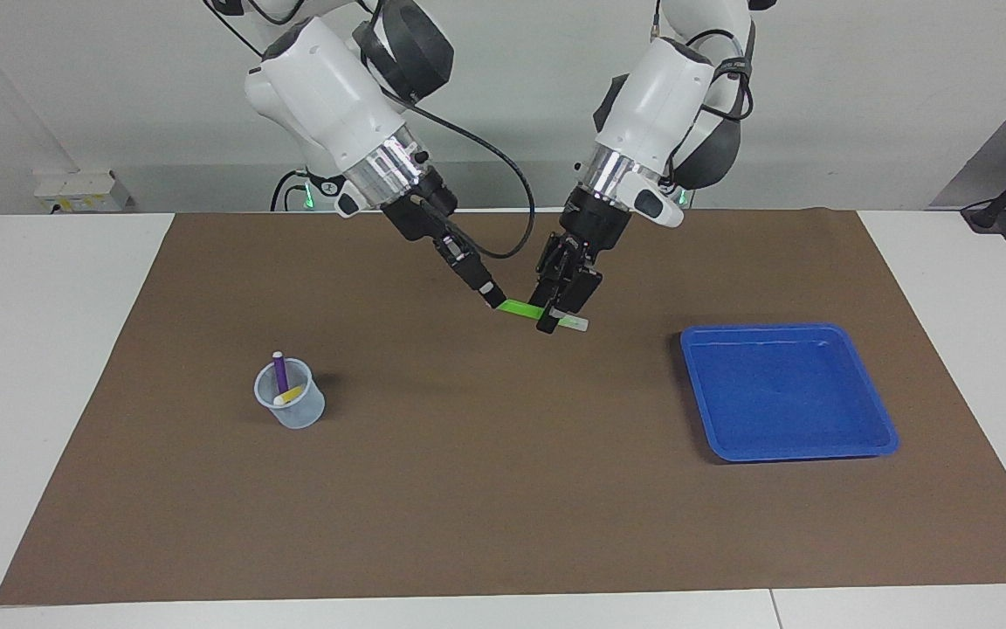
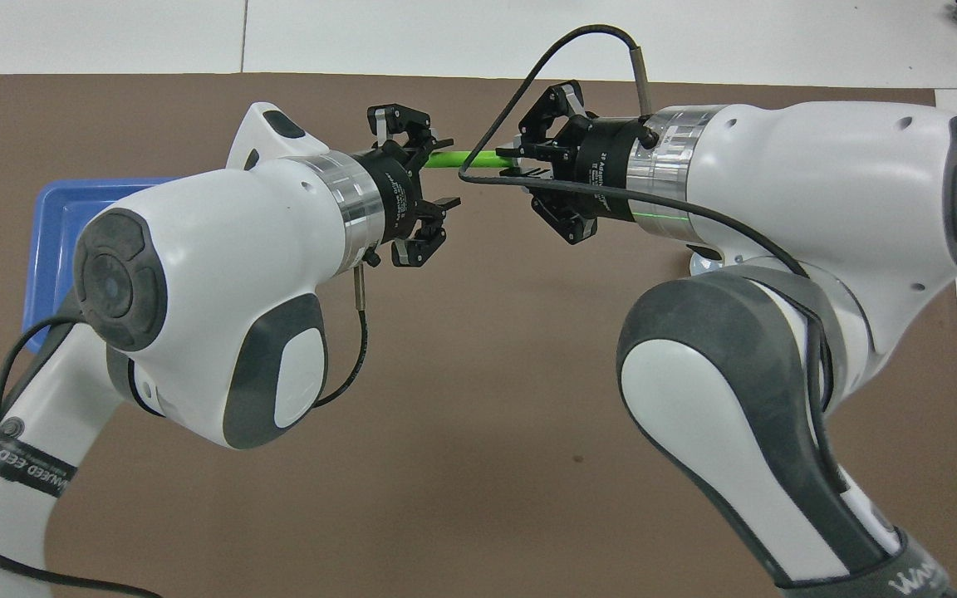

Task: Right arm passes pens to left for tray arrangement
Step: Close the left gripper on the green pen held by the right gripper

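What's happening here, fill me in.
Mid-handover. The right gripper holds one end of the green pen above the mat, and the left gripper is still partly open around it near its pale tip. The purple pen and yellow pen wait in the cup. The blue tray holds no pens yet.

Both arms lean in over the middle of the desk, wrists angled down toward each other. The right pincer [image 1: 492, 300] is clamped tight, and the left pincer [image 1: 550, 319] is still partly open, just beside it.
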`<state>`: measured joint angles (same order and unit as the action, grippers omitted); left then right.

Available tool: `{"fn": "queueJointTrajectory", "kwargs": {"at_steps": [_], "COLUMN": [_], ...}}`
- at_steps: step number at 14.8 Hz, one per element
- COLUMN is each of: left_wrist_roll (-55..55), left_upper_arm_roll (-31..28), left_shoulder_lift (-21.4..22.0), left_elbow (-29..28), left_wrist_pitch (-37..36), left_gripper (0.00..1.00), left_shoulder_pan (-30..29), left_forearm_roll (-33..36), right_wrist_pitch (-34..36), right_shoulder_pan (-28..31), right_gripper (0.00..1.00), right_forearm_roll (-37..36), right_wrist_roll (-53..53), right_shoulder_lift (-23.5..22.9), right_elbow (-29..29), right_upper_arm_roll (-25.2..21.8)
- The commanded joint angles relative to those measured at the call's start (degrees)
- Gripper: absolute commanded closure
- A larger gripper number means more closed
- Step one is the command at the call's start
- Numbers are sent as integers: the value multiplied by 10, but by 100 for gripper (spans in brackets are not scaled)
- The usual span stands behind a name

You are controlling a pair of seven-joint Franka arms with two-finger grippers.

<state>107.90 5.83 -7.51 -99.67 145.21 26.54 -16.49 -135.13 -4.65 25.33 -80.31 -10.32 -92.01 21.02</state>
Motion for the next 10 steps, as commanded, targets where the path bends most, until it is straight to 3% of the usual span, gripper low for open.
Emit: {"fn": "queueJointTrajectory", "kwargs": {"at_steps": [1, 10], "left_wrist_roll": [-11, -10], "left_upper_arm_roll": [-4, -3], "left_shoulder_lift": [26, 28], "left_elbow": [3, -12], "left_wrist_pitch": [-48, -11], "left_gripper": [40, 40], "left_shoulder_pan": [-5, -1], "left_forearm_roll": [9, 8], "right_wrist_pitch": [-11, -11], "right_shoulder_pan": [3, 2], "right_gripper": [100, 100], "right_forearm_roll": [11, 12], "right_wrist_roll": [-9, -9], "right_shoulder_lift": [15, 15], "right_elbow": [-22, -22], "right_upper_arm_roll": [2, 2]}}
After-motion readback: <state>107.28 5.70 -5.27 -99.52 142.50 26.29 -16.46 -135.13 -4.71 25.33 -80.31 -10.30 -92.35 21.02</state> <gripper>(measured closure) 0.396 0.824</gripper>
